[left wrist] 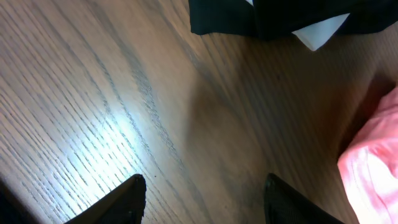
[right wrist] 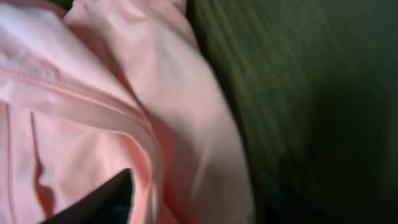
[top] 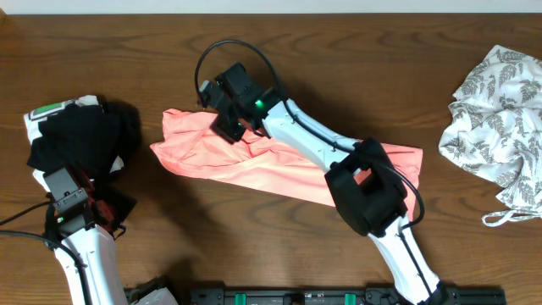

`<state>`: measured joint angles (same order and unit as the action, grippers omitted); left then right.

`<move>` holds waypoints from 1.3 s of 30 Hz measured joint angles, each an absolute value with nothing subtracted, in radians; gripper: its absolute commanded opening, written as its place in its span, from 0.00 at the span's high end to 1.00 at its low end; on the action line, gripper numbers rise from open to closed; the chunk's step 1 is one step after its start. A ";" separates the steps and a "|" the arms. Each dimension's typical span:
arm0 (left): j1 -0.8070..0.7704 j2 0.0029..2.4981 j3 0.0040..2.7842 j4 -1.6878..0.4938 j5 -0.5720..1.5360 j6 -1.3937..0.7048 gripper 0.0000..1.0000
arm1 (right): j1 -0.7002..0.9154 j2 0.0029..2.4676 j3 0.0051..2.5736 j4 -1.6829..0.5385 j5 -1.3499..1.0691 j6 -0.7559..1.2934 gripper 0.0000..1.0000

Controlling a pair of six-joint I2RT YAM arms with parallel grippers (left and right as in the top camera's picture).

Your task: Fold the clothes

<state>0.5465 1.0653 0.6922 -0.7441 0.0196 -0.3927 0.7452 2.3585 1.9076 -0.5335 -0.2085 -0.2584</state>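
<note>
The plain salmon-pink T-shirt of soft fabric (top: 254, 165) lies in the middle of the dark wooden table (top: 339, 51), drawn out as a long rumpled band from upper left to lower right. The right gripper (top: 227, 125) reaches across it to the upper-left end, probably to work that edge. Its wrist view shows only one dark finger (right wrist: 106, 202) against pink cloth, but its jaws are parted, not pinching.

The left gripper (left wrist: 204, 198) hangs low over bare wood with its jaws spread and nothing between them; it sits just in front of the black-and-white bundle of cloth (top: 80, 135) (likely parked clear of the work). The white garment with grey leaf print (top: 500, 119) waits at the far right edge, well apart.

The shirt looks thin and limp; soft ridges run along it, and a stitched seam crosses the close view.
</note>
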 measured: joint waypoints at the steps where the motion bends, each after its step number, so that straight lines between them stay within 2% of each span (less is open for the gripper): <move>1: 0.546 1.065 0.692 -0.744 0.020 -0.393 0.39 | 0.749 2.358 1.907 -0.538 -0.209 -0.261 0.30; 8: 0.546 1.065 0.692 -0.744 0.020 -0.393 0.38 | 0.780 2.358 1.906 -0.545 -0.202 -0.266 0.37; 14: 0.546 1.065 0.692 -0.744 0.024 -0.393 0.39 | 0.775 2.358 1.905 -0.479 -0.065 -0.252 0.42; 19: 0.546 1.065 0.692 -0.738 0.032 -0.393 0.39 | 0.759 2.358 1.904 -0.476 -0.052 -0.239 0.69; 20: 0.546 1.065 0.692 -0.736 0.035 -0.393 0.38 | 0.757 2.358 1.904 -0.476 -0.057 -0.232 0.72; 26: 0.547 1.065 0.692 -0.736 0.059 -0.393 0.38 | 0.754 2.358 1.904 -0.479 -0.069 -0.155 0.72; 34: 0.547 1.065 0.692 -0.736 0.107 -0.392 0.39 | 0.764 2.358 1.883 -0.498 -0.074 -0.119 0.66; 39: 0.547 1.065 0.693 -0.736 0.131 -0.392 0.38 | 0.770 2.369 1.832 -0.466 -0.066 -0.110 0.58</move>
